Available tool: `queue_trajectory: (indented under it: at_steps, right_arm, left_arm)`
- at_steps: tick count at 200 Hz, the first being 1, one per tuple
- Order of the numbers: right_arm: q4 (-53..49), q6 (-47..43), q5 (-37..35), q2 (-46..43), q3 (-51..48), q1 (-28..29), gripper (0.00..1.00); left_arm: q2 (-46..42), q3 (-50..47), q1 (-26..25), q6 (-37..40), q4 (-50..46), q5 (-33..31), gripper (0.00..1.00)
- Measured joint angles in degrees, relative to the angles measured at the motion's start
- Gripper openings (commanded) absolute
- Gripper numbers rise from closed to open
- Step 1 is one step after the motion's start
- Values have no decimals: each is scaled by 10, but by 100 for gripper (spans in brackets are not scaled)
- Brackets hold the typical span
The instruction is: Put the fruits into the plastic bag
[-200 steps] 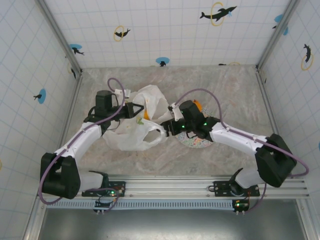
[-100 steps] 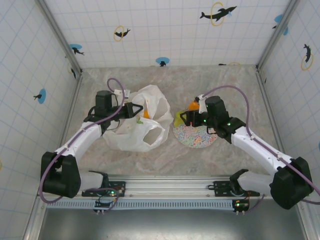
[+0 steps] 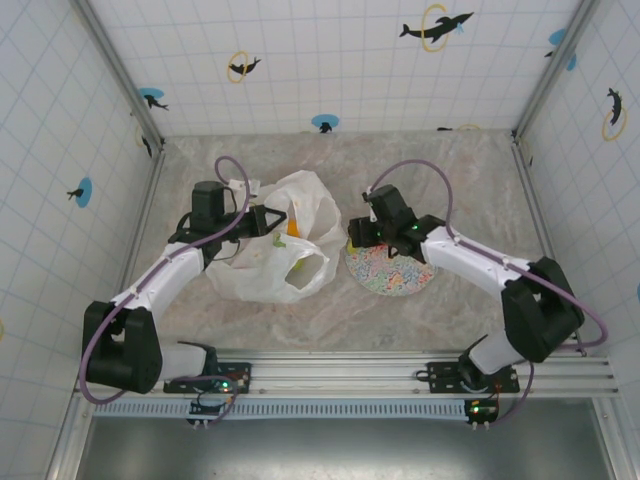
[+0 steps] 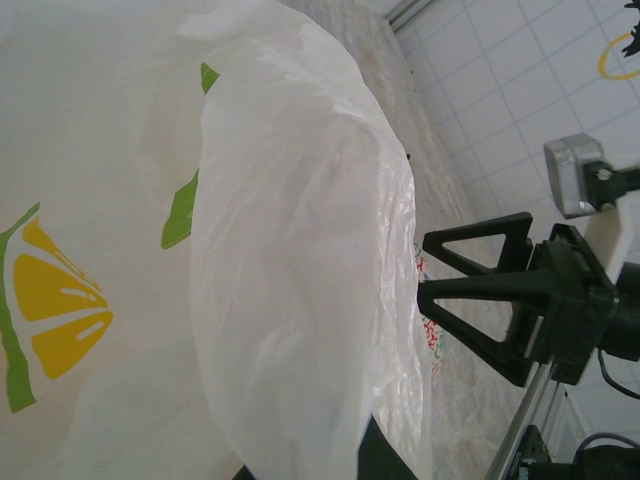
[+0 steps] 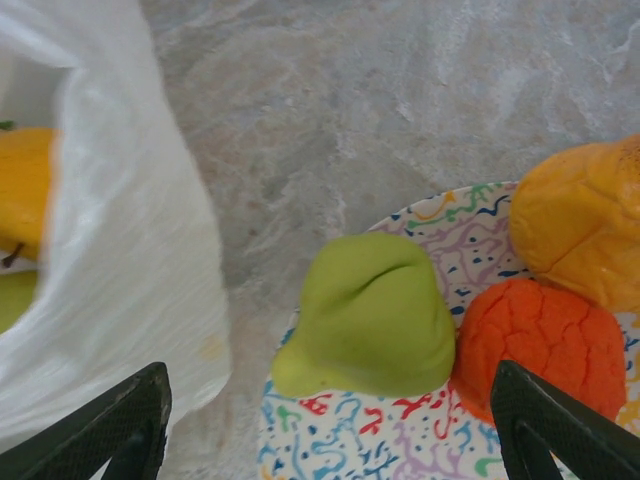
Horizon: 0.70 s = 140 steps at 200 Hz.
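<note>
Left fingers: my left gripper [image 3: 282,219] stays pinched on the plastic bag [image 3: 300,200] rim, left of centre in the top view.
Right fingers: my right gripper [image 3: 352,236], spread wide, has shifted left in half a second and now hangs over the plate [image 3: 395,282] at its left edge.
Fruits: green pear [image 5: 370,315] lies on the plate below my right tips, red-orange fruit [image 5: 545,345] touching it at right.
Bag: just left of the plate.

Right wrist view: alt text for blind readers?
A yellow-green toy pear sits on a multicoloured speckled plate, ahead of the open right gripper. An orange fruit and a red-orange fruit lie at image right; a white translucent plastic bag at image left.
</note>
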State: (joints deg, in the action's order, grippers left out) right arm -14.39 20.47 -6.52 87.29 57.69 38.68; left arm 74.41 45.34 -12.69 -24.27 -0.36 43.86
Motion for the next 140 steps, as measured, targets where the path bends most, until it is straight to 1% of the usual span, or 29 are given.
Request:
queue_trajectory:
  at_steps: [52, 91, 140]
  right_arm:
    - [-28, -30, -26, 71, 57, 0, 78]
    - [-59, -52, -32, 123, 104, 4, 78]
    - [-79, -72, -38, 169, 130, 10, 77]
  left_arm:
    - [0, 0, 0, 0, 0, 0, 0]
    - [0, 0, 0, 0, 0, 0, 0]
    - [0, 0, 0, 0, 0, 0, 0]
